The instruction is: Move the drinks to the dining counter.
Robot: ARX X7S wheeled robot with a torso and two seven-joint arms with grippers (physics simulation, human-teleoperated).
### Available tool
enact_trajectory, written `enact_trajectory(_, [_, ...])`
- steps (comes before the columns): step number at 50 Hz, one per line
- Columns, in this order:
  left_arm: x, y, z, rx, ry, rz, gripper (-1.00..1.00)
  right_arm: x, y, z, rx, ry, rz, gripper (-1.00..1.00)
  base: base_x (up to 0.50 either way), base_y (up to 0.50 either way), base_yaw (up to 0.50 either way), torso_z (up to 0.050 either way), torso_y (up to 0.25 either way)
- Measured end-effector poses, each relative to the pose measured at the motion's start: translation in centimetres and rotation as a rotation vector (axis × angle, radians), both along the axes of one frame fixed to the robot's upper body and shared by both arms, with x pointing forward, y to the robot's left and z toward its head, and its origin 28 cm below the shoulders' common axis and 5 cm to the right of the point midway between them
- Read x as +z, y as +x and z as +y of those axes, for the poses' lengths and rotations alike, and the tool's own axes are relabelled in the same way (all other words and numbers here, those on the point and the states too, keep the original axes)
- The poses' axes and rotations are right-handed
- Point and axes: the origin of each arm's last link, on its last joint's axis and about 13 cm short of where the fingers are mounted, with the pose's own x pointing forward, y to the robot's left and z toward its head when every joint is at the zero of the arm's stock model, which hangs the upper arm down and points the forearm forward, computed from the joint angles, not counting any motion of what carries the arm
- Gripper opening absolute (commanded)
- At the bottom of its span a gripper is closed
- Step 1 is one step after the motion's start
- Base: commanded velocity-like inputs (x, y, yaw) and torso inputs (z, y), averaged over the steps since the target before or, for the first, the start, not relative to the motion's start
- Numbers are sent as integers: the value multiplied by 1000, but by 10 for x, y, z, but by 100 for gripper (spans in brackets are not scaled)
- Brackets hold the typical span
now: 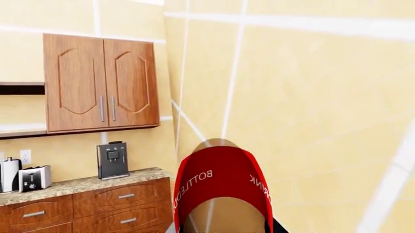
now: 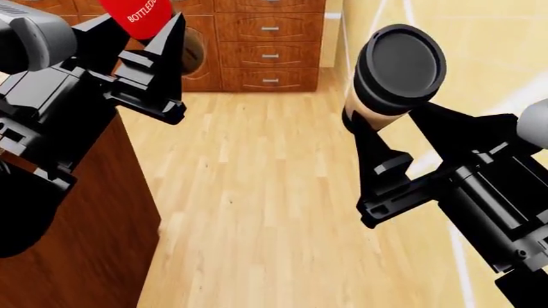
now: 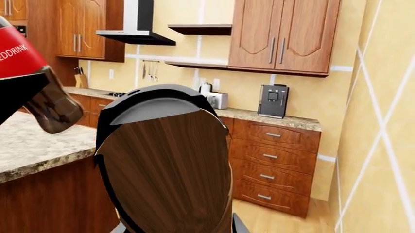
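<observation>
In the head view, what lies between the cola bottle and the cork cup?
Nothing: between the cola bottle and the cork cup, the head view shows only bare wood floor below and wooden drawers in the background.

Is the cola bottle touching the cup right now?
Apart. The head view shows the cola bottle in the left gripper and the cup in the right gripper, floor between.

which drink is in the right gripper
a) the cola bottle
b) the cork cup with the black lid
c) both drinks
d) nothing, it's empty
b: in the head view the right gripper is closed on the cork cup, its black lid toward the camera, while the cola bottle sits in the left gripper.
</observation>
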Motion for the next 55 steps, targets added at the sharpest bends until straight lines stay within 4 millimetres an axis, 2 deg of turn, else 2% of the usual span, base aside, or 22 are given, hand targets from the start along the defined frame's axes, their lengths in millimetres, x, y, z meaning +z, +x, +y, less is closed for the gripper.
enact_trajectory(55, [0, -1, 1, 0, -2, -2, -100, 1, 0, 1, -1, -17, -4, -100, -500, 2, 0, 1, 0])
